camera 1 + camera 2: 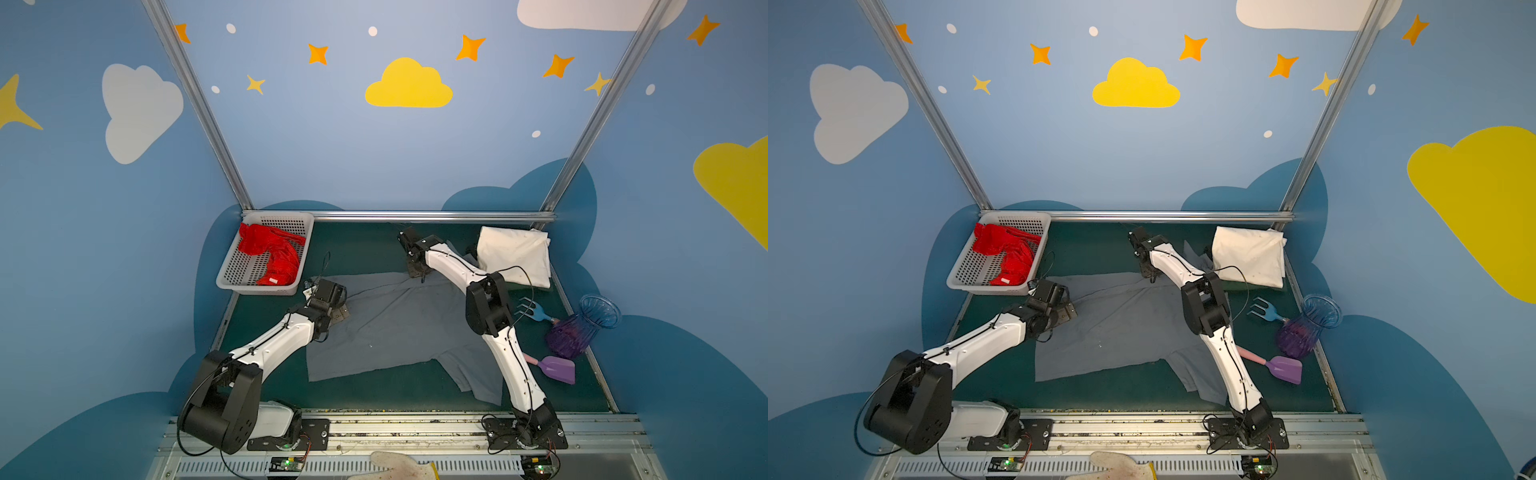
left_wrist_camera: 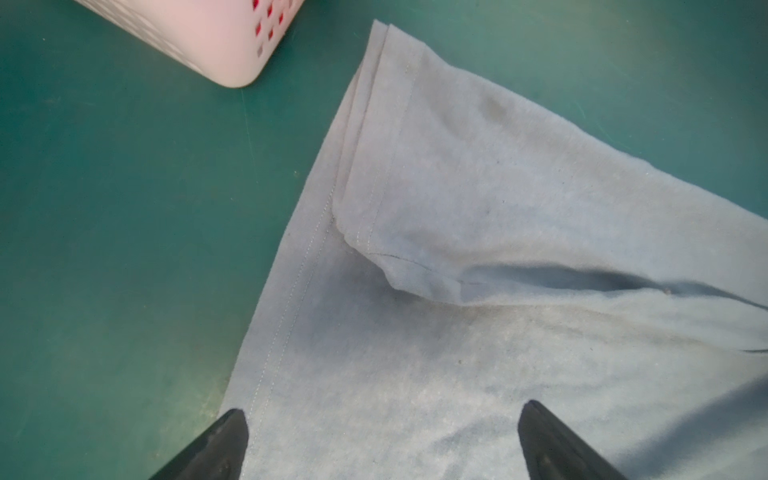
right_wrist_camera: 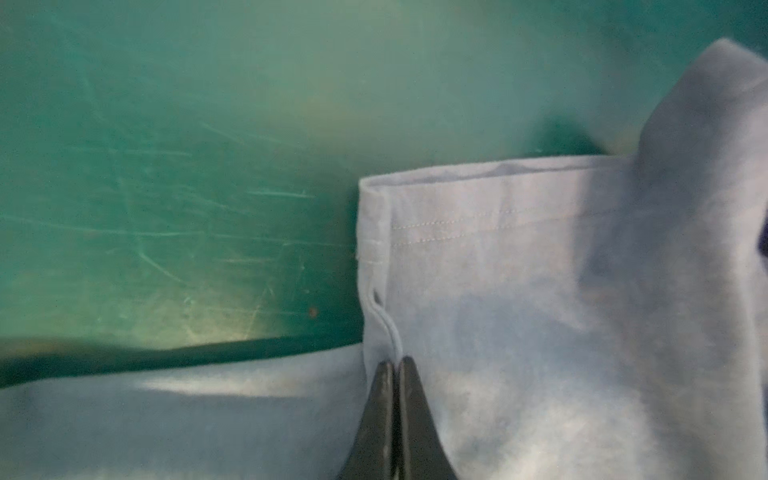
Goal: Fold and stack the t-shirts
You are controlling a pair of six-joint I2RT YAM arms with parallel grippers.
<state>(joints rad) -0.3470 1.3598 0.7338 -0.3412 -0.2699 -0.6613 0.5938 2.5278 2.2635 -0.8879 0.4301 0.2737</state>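
Pinching grey shirt (image 1: 399, 328) at its far hem, my right gripper (image 3: 394, 365) clamped on cloth; shirt spread flat mid table (image 1: 361, 249). My left gripper (image 2: 382, 409) gapes wide over its left edge. Cream shirt (image 1: 515, 257) folded far right, red shirt (image 1: 276, 253) in basket (image 1: 232, 282)

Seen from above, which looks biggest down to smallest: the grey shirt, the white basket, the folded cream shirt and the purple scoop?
In a top view, largest to smallest:
1. grey shirt, spread flat
2. white basket
3. folded cream shirt, somewhat smaller than the basket
4. purple scoop, clearly smallest
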